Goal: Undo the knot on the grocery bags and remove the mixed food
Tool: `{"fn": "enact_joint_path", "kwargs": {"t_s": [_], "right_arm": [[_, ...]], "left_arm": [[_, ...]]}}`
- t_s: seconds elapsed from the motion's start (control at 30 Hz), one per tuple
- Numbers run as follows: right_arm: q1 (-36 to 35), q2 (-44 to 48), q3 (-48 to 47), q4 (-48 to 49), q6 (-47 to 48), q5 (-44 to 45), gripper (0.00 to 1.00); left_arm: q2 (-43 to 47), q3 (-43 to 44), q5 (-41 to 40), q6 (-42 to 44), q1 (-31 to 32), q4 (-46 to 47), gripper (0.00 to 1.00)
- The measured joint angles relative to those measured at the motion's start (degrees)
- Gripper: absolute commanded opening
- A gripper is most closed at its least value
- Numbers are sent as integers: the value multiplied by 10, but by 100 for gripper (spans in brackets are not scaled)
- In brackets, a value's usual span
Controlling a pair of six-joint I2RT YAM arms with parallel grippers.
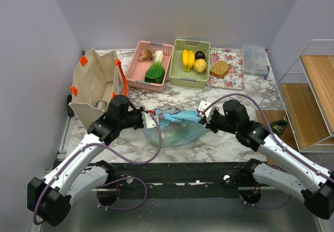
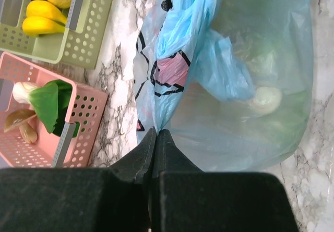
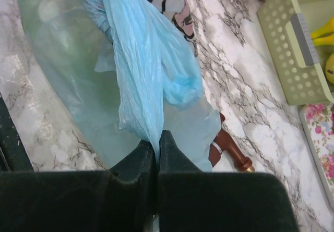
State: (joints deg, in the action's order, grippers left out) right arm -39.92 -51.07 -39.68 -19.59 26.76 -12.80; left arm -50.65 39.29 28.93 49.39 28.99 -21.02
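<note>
Two claws are clenched on folds of the thin blue bag [image 1: 177, 130], which lies on the surface [image 1: 209, 148] between the left claw [image 2: 155, 138] and the right claw [image 3: 156, 138]. The food [image 2: 263, 99] shows through just beyond the left claw. Pulling apart could tighten the knot, which I cannot pick out, or tear the film.

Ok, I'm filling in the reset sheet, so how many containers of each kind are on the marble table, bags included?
Perforated plastic baskets: 2, the pink basket and the green basket
Flowered rectangular tray: 1
Clear plastic box: 1
Beige canvas tote with orange handles: 1
Translucent light blue plastic bag: 1
Total: 6
</note>
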Motion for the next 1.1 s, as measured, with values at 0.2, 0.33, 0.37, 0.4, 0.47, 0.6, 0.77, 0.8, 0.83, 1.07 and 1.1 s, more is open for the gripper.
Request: {"fn": "enact_joint_path", "kwargs": {"t_s": [0.2,0.33,0.37,0.4,0.47,0.6,0.77,0.8,0.83,1.07,1.1], "right_arm": [[7,48,13,-28,0,31,1],[9,61,17,-43,-11,50,1],[10,63,18,-44,-14,54,1],[10,65,18,-45,-18,57,1],[10,69,20,-47,-28,66,1],[10,83,22,-45,-44,87,1],[10,105,26,-39,-60,118,1],[10,108,27,-38,-62,123,1],[10,111,30,-37,-64,128,1],[10,118,35,-46,-58,128,65],[12,107,25,-63,-57,123,71]], "left_arm": [[-1,0,2,2,-38,-8,0],[-14,1,5,-7,-68,-14,0],[-17,2,6,-11,-74,-14,0],[-26,6,10,-19,-84,-16,0],[-43,19,20,-36,-104,-18,0],[-76,51,42,-73,-136,-21,0],[-104,77,64,-116,-156,-25,0],[-109,80,66,-122,-158,-25,0],[-113,82,68,-127,-158,-26,0],[-141,98,68,-136,-159,-45,25],[-142,103,64,-131,-160,-55,40]]}}
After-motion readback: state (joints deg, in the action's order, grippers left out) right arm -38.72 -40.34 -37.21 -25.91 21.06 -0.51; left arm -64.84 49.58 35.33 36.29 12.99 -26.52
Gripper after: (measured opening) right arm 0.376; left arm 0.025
